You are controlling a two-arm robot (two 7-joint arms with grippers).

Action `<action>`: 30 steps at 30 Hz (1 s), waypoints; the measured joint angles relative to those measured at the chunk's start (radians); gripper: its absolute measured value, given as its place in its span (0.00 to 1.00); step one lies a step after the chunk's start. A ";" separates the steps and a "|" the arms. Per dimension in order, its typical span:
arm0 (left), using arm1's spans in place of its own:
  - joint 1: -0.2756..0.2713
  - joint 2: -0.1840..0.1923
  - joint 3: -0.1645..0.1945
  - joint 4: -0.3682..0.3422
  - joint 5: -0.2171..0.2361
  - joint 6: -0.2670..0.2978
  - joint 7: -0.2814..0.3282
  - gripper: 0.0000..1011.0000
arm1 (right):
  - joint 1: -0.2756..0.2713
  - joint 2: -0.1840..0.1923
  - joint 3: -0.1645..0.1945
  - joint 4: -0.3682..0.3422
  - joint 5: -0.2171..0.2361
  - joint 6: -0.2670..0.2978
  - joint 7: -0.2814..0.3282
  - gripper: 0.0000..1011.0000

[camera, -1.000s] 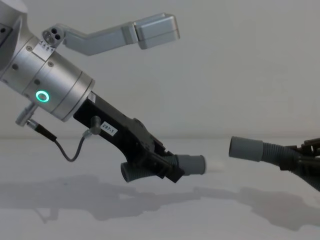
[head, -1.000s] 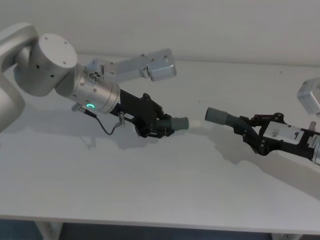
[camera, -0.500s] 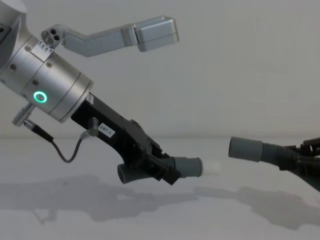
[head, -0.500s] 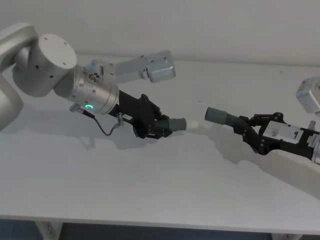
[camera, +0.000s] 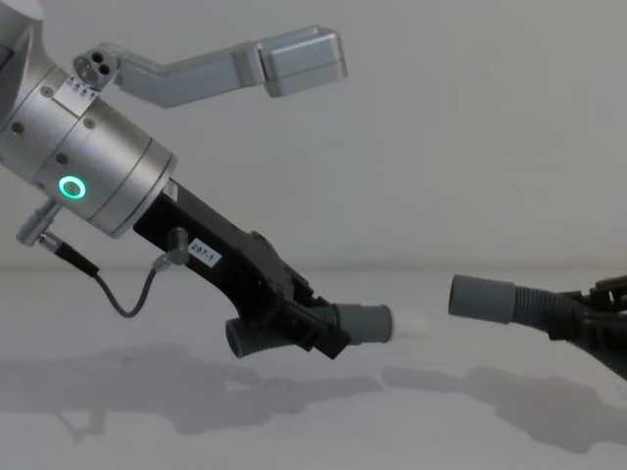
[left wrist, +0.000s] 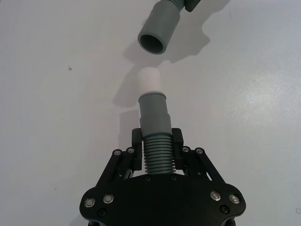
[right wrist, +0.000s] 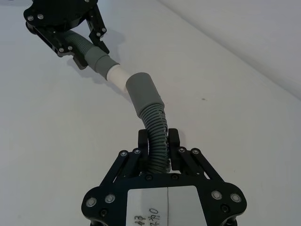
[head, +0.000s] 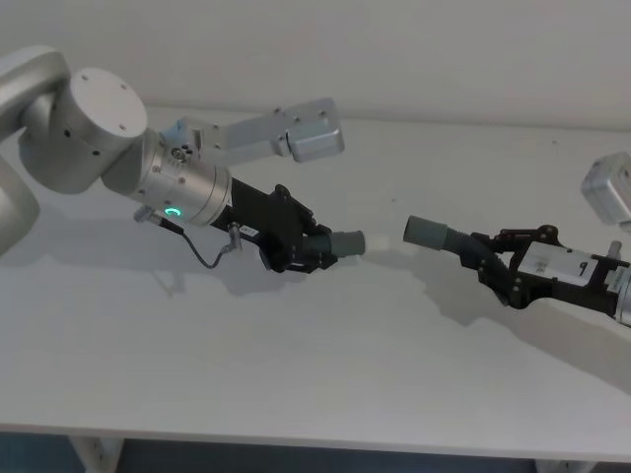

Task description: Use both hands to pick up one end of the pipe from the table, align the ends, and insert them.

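My left gripper (head: 306, 251) is shut on the ribbed part of the short pipe piece (head: 342, 242), held just above the table (head: 296, 365). Its pale tip (left wrist: 150, 80) points at the open collar (left wrist: 160, 34) of the longer piece. My right gripper (head: 490, 264) is shut on the ribbed hose of that longer piece (head: 429, 232), also off the table. The two ends face each other, roughly in line, with a small gap between them. From the side, the short piece (camera: 362, 321) and the longer collar (camera: 482, 297) sit at nearly the same height.
The silver camera bracket (head: 296, 133) of the left arm juts out above the left gripper. A grey part of the right arm (head: 609, 182) sits at the right edge. The table's front edge (head: 315, 439) runs along the bottom.
The left gripper with the short piece has drawn back slightly to the left, widening the gap a little. The right gripper and its piece have barely moved.
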 joint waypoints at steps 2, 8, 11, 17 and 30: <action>0.002 0.000 -0.001 -0.001 -0.003 0.000 0.005 0.35 | 0.000 0.002 -0.002 -0.002 0.001 0.003 -0.001 0.24; 0.004 -0.003 -0.001 -0.001 -0.009 -0.004 0.019 0.35 | 0.000 0.006 -0.007 -0.004 0.006 0.006 -0.002 0.24; 0.004 -0.008 -0.001 0.003 -0.012 -0.008 0.025 0.35 | 0.001 0.009 -0.010 -0.005 0.008 0.007 -0.002 0.24; 0.004 -0.017 -0.001 0.012 -0.015 -0.017 0.035 0.35 | 0.001 0.013 -0.014 -0.007 0.014 0.008 -0.003 0.24; 0.002 -0.032 0.001 0.027 -0.024 -0.029 0.049 0.35 | 0.000 0.020 -0.023 -0.007 0.022 0.006 -0.012 0.24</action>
